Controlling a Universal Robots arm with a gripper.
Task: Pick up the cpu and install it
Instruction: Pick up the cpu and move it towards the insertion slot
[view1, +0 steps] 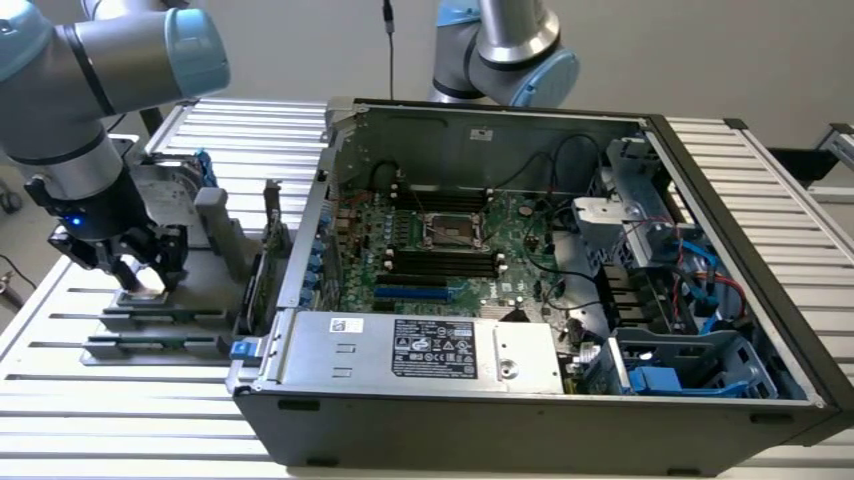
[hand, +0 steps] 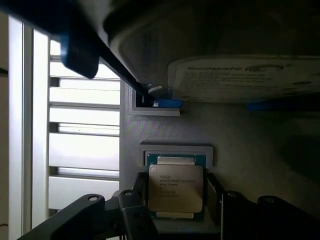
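While the cpu (hand: 176, 186) lies flat in its shallow seat on the grey holder (hand: 240, 140), silver top up, the task is judged to be at its very start: nothing has been lifted and nothing installed.

The gripper (view1: 140, 268) hangs over that holder, at the exterior view's left, outside the case (view1: 534, 410). Seen from the wrist, its dark fingers (hand: 139, 197) stand one at each side of the chip, low and close to its edges. The claw is closed to about the width of the cpu. Whether the pads already touch the chip's sides I cannot tell, but the chip sits square in its seat, not raised or tilted.

Just beside the seat, on the same holder, a drive (hand: 240, 75) stands upright with blue clips at its foot, close to the claw.

Inside the open case, well apart from the gripper, the board (view1: 514, 215) lies flat with the socket (view1: 451, 230) near its middle. The socket looks empty, a dark square within a metal frame. Whether its frame is latched or open cannot be made out.

What counts as done, then, is the approach and the lining-up over the chip; whether the grasp is too I cannot tell. The lift, the carry across to the case and the seating in the socket are all not yet done.
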